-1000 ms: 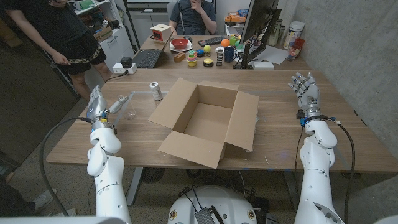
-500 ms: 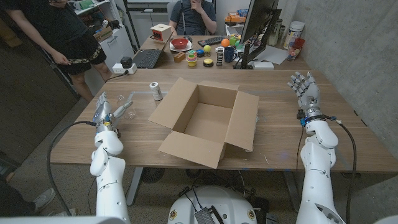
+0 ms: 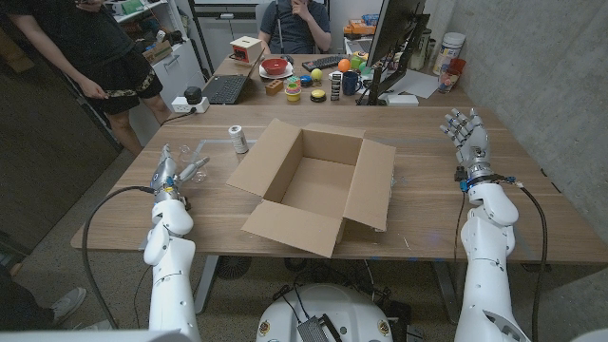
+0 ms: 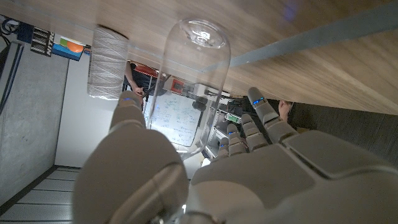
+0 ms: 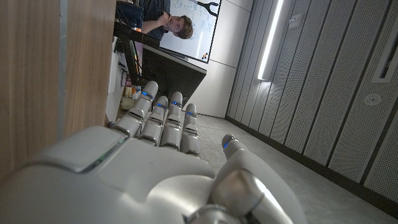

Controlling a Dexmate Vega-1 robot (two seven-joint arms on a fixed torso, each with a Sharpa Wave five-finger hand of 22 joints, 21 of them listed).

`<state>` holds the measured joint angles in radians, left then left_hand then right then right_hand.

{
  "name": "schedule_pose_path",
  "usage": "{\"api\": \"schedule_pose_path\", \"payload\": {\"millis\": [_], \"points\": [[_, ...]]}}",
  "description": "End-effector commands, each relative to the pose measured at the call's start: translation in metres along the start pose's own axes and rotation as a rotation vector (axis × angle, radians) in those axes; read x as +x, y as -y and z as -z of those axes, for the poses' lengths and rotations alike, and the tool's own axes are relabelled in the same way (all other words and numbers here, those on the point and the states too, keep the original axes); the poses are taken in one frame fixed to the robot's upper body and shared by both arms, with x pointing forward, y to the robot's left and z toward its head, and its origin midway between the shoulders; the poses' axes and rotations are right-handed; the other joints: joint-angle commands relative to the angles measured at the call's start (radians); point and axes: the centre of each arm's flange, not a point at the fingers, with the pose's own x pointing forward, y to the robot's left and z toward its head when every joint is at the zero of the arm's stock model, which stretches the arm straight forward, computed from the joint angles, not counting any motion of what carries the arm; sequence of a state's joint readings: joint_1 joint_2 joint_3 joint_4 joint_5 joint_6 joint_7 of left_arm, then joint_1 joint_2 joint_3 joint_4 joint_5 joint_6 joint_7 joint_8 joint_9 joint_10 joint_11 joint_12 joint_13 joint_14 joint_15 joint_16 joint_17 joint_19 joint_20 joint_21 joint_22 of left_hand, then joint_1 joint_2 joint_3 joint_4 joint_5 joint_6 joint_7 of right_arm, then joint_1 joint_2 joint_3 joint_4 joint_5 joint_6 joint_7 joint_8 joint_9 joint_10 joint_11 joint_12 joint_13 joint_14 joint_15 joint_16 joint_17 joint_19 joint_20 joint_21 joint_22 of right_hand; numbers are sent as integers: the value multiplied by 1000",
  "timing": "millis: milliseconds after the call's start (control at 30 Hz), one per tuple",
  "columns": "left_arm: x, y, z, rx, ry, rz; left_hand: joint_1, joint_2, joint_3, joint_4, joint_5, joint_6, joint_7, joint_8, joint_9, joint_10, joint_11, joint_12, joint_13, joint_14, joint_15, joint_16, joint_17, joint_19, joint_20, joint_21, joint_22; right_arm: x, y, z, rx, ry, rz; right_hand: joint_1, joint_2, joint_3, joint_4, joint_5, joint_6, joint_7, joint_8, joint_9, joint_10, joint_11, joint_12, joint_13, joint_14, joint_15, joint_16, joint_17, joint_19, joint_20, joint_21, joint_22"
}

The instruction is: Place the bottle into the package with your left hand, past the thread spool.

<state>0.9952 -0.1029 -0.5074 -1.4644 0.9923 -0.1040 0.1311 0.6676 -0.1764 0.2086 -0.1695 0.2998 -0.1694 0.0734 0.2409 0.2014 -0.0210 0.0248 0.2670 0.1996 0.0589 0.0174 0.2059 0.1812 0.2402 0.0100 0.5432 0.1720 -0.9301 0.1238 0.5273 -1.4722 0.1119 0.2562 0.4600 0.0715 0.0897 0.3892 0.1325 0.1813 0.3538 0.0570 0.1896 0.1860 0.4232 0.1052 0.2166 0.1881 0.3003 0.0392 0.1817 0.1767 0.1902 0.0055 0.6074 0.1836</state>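
Observation:
A clear plastic bottle (image 3: 194, 164) stands on the wooden table (image 3: 427, 204) near its left edge. My left hand (image 3: 167, 175) is right at it. In the left wrist view the bottle (image 4: 194, 74) sits between thumb and fingers (image 4: 264, 118) with a small gap on each side, so nothing is gripped. The grey thread spool (image 3: 237, 139) stands beyond the bottle, also seen past the thumb as the spool (image 4: 107, 61). The open cardboard box (image 3: 313, 185) sits mid-table, flaps spread. My right hand (image 3: 465, 128) stands upright at the table's right side, fingers apart and empty; the same hand (image 5: 155, 155) holds nothing.
A second table behind holds a laptop (image 3: 224, 88), a red bowl (image 3: 276, 66), a monitor (image 3: 394, 38) and several small items. One person (image 3: 90, 47) stands at the far left and another (image 3: 296, 24) sits behind. A cable (image 3: 95, 228) hangs off the left arm.
My left hand has moved down toward the table, bringing its fingers around the bottle. The right arm, the box and the spool have stayed put.

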Motion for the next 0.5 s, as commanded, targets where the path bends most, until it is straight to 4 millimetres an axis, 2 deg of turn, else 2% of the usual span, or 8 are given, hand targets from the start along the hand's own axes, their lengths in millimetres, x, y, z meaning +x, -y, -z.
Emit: {"api": "schedule_pose_path", "payload": {"millis": [33, 100, 133, 200, 300, 367, 400, 500], "points": [[7, 10, 6, -84, 18, 10, 96, 16, -18, 6, 21, -10, 9, 9, 0, 55, 10, 5, -4, 116, -41, 14, -1, 155, -18, 23, 0, 6, 0, 4, -12, -10, 1, -3, -7, -7, 0, 5, 7, 6, 4, 4, 10, -2, 2, 2, 12, 0, 7, 4, 10, 2, -5, 2], [8, 10, 6, -90, 24, 0, 120, 26, -22, 12, 25, 10, 12, 12, 0, 85, 11, 5, -5, 163, -63, 20, 0, 202, -26, 26, 0, 6, 1, 4, -16, -13, 1, -4, -7, -7, 0, 5, 7, 6, 4, 4, 9, -1, 2, 2, 13, 0, 7, 4, 10, 2, -6, 2], [7, 10, 6, -99, 21, -11, 143, 40, -23, 18, 28, 26, 13, 13, 1, 119, 11, 6, -5, 224, -86, 31, 2, 252, -34, 31, 0, 7, 1, 4, -17, -14, 4, -4, -7, -7, 0, 5, 7, 6, 4, 4, 10, 0, 2, 2, 13, 0, 7, 4, 10, 2, -6, 2], [8, 10, 5, -110, 28, -20, 184, 69, -26, 30, 30, 85, 17, 23, 0, 228, -5, 16, -6, 387, -145, 63, 4, 388, -61, 57, 2, 7, 1, 5, -13, -10, 3, -4, -7, -7, 0, 6, 8, 6, 4, 4, 10, 0, 3, 2, 12, 0, 7, 4, 10, 2, -6, 2], [6, 8, 4, -119, 37, -68, 217, 95, -26, 38, 28, 143, 33, 32, 0, 355, -45, 26, -8, 521, -206, 84, 4, 472, -85, 72, 4, 7, 1, 5, -22, -15, 3, -5, -6, -7, 1, 6, 8, 7, 4, 4, 10, 1, 3, 2, 12, 0, 7, 4, 9, 2, -7, 2], [6, 7, 2, -118, 38, -77, 236, 112, -23, 42, 26, 183, 41, 40, 1, 416, -71, 27, -10, 604, -227, 95, 3, 516, -95, 83, 5, 7, 2, 6, -17, -16, 7, -5, -6, -8, 1, 6, 8, 6, 4, 4, 10, 0, 2, 2, 12, -1, 7, 4, 8, 2, -8, 2], [4, 7, 2, -116, 45, -95, 250, 121, -20, 42, 25, 210, 44, 46, 1, 465, -97, 32, -10, 645, -231, 98, 2, 537, -100, 89, 6, 6, 3, 7, -13, -16, 11, -5, -6, -8, 1, 6, 8, 6, 4, 4, 10, 0, 2, 2, 12, 0, 7, 4, 8, 2, -8, 2], [4, 6, -1, -107, 41, -100, 273, 151, -13, 49, 24, 293, 43, 65, -1, 568, -146, 39, -11, 732, -237, 99, 2, 528, -98, 83, 7, 6, 4, 7, -14, -15, 13, -6, -6, -8, 1, 6, 9, 6, 5, 4, 10, 0, 2, 2, 12, -1, 7, 4, 8, 0, -9, 2]]}}
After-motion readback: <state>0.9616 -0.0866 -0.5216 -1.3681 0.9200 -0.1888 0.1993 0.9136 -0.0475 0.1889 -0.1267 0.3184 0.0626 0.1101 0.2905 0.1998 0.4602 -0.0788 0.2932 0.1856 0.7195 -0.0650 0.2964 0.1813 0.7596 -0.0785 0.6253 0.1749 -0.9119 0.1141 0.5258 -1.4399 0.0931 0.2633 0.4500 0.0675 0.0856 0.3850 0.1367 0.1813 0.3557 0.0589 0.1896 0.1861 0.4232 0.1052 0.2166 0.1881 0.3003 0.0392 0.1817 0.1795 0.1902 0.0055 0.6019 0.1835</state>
